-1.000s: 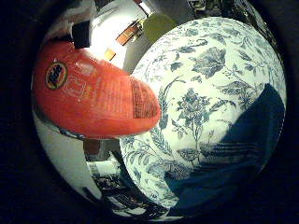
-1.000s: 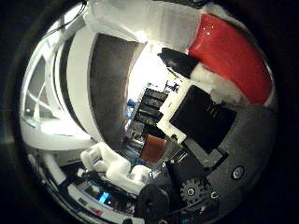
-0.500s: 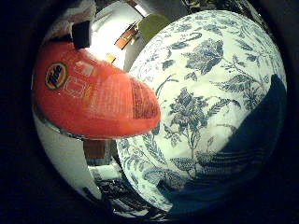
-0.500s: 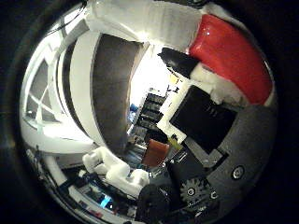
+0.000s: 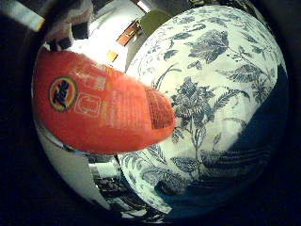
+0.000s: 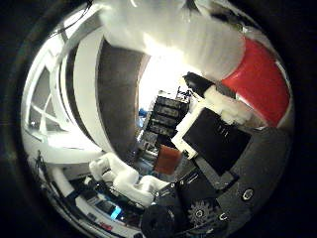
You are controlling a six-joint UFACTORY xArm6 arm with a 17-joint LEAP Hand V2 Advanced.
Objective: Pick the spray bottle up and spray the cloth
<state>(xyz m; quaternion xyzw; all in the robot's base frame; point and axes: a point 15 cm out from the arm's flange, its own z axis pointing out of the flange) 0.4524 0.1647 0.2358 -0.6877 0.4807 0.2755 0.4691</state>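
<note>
From the little finger side of my palm I see one orange spray bottle (image 5: 103,113) lying close against me, its labelled body filling much of the view. Beside it and beyond spreads one cloth (image 5: 221,99), white with a blue flower print, and a dark blue patch (image 5: 263,155) shows along its far edge; whether that is a second piece of fabric or bare surface I cannot tell. The bottle looks clear of the cloth, though this view is too bent for me to be sure.

From the thumb side, the same bottle shows as a red-orange curve with a pale upper part, pressed at the edge of my hand (image 6: 218,144). My white and black fingers (image 6: 223,106) curl against it, so I am gripping the bottle. Behind lie the room, one dark shelf rack (image 6: 166,116) and one orange box (image 6: 168,158).
</note>
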